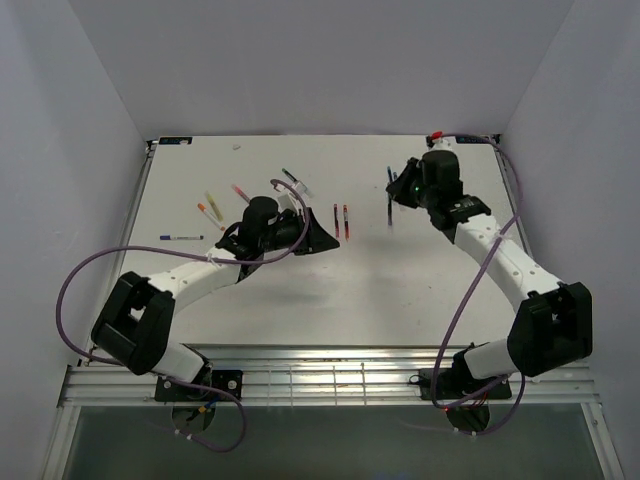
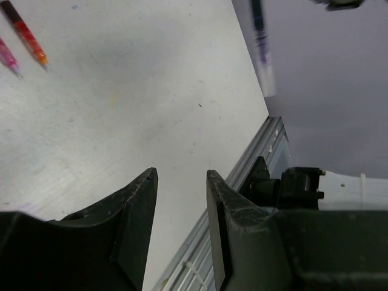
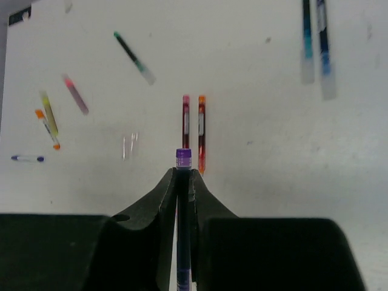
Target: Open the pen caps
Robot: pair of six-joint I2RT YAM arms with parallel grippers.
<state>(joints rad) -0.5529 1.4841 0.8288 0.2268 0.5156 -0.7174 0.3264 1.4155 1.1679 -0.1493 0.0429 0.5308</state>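
**Right gripper is pinching a purple pen, left gripper is holding nothing**

We are looking at the right gripper first. Its two fingers are squeezing tight on a purple pen. The pen is running straight up between them, and its purple top is poking out just past the fingertips.

Ahead of those fingertips, a red pen and an orange pen are lying side by side on the table. Farther ahead and off to the left, a green pen, a pink pen and a yellow pen are lying apart from each other. Far ahead on the right, two blue pens are lying close together.

The left gripper is hanging over bare table. Its fingers are standing partly open with a gap between them, and nothing is sitting in that gap. The red and orange pens are lying ahead of it and to its left, well apart from its fingertips.

From above, we are seeing those two pens between the two grippers, nearer the left one.

The pens are too small for us to tell which ones are wearing their caps.
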